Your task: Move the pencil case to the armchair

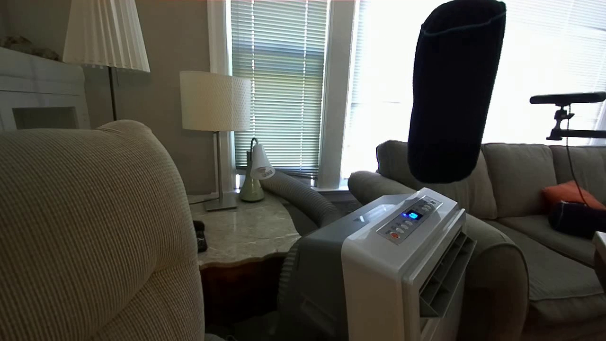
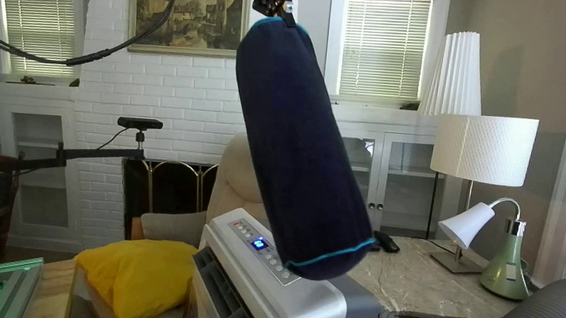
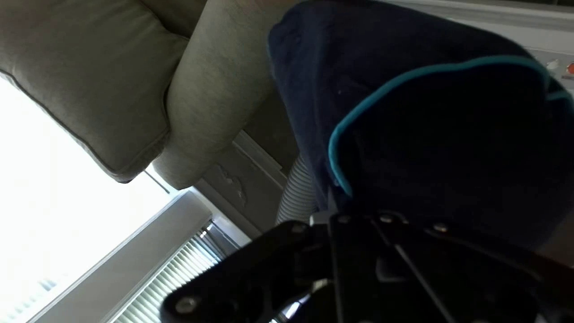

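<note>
The tool [image 2: 288,20] grips the upper end of the pencil case [image 2: 304,150], which hangs free, apart from the armchair [image 1: 99,227]. Likely soft, light, prone to swing; that end judged right to hold.

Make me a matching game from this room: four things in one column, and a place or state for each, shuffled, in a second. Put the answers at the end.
Things
1. pencil case
2. red-orange cushion
3. small green lamp
4. white-and-grey machine

Places or states
A. on the stone-look tabletop
B. showing a lit blue display
C. hanging from the robot's gripper
D. on the sofa

Pairs: 1-C, 2-D, 3-A, 4-B
</note>
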{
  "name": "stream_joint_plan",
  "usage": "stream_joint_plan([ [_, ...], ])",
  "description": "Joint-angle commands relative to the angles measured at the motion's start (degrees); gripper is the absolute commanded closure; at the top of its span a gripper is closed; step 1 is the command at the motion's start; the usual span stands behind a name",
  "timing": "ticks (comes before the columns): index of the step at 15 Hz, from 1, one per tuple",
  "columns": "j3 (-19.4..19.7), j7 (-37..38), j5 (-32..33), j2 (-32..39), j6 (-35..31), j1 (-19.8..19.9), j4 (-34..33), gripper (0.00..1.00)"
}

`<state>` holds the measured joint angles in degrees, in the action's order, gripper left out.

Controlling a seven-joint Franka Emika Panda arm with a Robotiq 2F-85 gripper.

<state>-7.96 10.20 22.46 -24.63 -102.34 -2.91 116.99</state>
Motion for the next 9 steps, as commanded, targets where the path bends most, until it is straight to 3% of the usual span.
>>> stream_joint_plan([
  [1,-0.9,0.3,-0.1,-0.9,0.1,0.0,0.9,0.96],
  [9,-1.9,0.9,-0.1,-2.3,0.2,-0.4,2.8,0.96],
])
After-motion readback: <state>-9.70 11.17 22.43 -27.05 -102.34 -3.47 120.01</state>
